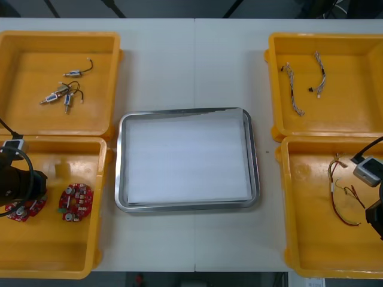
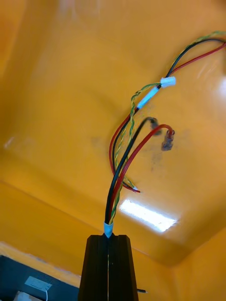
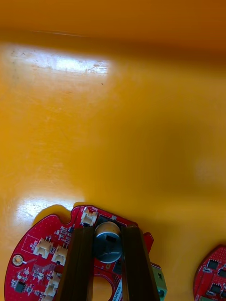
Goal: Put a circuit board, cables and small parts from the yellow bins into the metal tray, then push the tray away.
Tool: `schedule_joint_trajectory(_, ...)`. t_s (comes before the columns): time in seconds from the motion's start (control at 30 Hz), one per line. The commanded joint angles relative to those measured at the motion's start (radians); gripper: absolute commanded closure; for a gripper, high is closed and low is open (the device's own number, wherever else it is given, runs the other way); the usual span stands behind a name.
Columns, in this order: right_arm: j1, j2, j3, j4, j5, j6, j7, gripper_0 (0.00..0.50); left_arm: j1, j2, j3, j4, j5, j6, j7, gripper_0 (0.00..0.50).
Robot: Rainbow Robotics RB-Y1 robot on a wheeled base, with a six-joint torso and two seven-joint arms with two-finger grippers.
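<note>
My left gripper (image 3: 107, 230) is down in the near left yellow bin (image 1: 54, 257). It is shut on a round red circuit board (image 3: 42, 263), its fingers (image 3: 81, 254) clamping the board's round metal can. A second board (image 1: 75, 202) lies just beside it. In the near right bin (image 1: 311, 239), my right gripper (image 2: 108, 241) is shut on one end of the red and yellow cable (image 2: 136, 141), which runs out from the fingertips over the bin floor. The metal tray (image 1: 122, 179), white inside, sits between the bins.
Several small metal parts (image 1: 63, 92) lie in the far left bin (image 1: 18, 60). Two twisted blue and white cables (image 1: 293, 89) lie in the far right bin (image 1: 359, 60). Bare table runs beyond the tray's far edge.
</note>
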Motion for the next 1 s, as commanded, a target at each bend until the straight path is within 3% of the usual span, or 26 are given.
schedule_joint_trajectory(0.03, -0.083, 0.014, -0.063, -0.06, -0.019, 0.016, -0.033, 0.5, 0.007, -0.007, -0.018, 0.005, -0.017, -0.013, 0.064, 0.5)
schedule_joint_trajectory(0.3, -0.167, 0.011, -0.096, -0.123, -0.03, 0.016, -0.055, 0.5, -0.025, 0.038, -0.018, -0.02, 0.001, -0.003, 0.063, 0.5)
schedule_joint_trajectory(0.43, -0.199, -0.009, -0.095, -0.132, -0.045, 0.016, -0.07, 0.5, -0.06, 0.093, 0.013, -0.06, 0.083, 0.059, 0.058, 0.5)
schedule_joint_trajectory(0.73, -0.285, -0.13, -0.017, -0.131, -0.156, 0.016, -0.268, 0.5, -0.06, 0.111, 0.223, -0.15, 0.242, 0.284, 0.03, 0.5)
schedule_joint_trajectory(1.0, -0.37, -0.192, 0.049, -0.091, -0.24, 0.016, -0.437, 0.5, -0.062, 0.107, 0.378, -0.236, 0.284, 0.415, 0.024, 0.5)
